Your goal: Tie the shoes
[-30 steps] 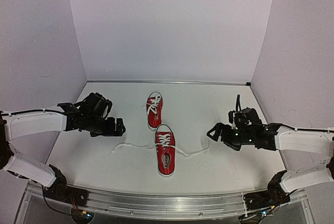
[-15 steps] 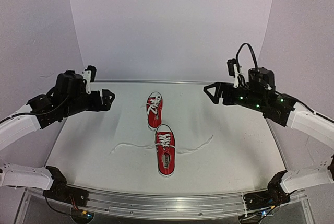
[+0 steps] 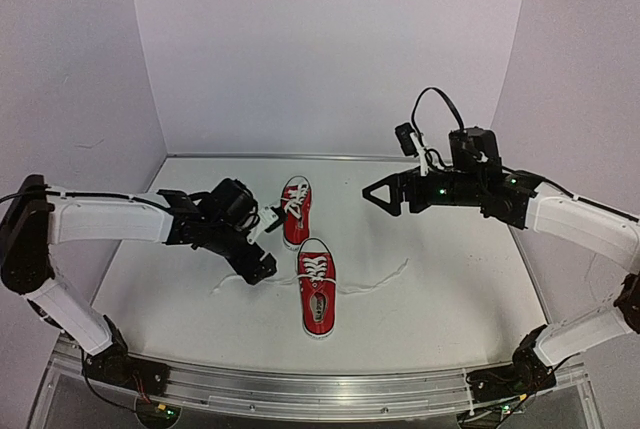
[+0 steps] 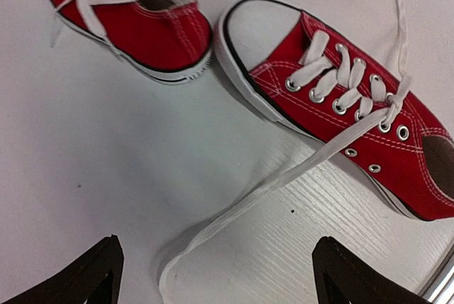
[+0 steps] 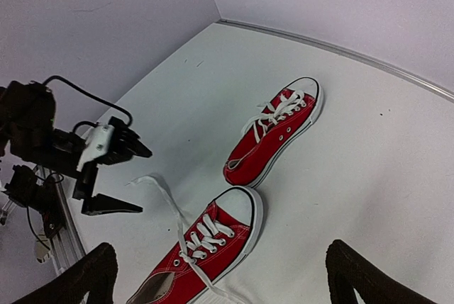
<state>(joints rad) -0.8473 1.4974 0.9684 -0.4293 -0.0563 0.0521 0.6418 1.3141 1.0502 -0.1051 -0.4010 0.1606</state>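
Observation:
Two red shoes lie toe to heel mid-table: the far shoe (image 3: 294, 211) with its laces bunched on top, and the near shoe (image 3: 317, 289) untied. The near shoe's white laces trail left (image 3: 235, 279) and right (image 3: 385, 277) on the table. My left gripper (image 3: 262, 249) is low beside the near shoe's toe, open, and the left lace (image 4: 234, 212) lies flat between its fingers (image 4: 92, 279), untouched. My right gripper (image 3: 380, 194) hangs open in the air to the right of the far shoe, and both shoes (image 5: 206, 247) (image 5: 273, 141) lie below it.
White walls close in the white table (image 3: 450, 299) at the back and on both sides. An aluminium rail (image 3: 320, 381) runs along the near edge, where the arm bases stand. The left arm's forearm (image 3: 100, 219) stretches over the table's left side.
Both arms first rose from the lace ends. The left arm then swung down and right to the near shoe's left lace, while the right stayed raised and shifted left. Both laces stay on the table.

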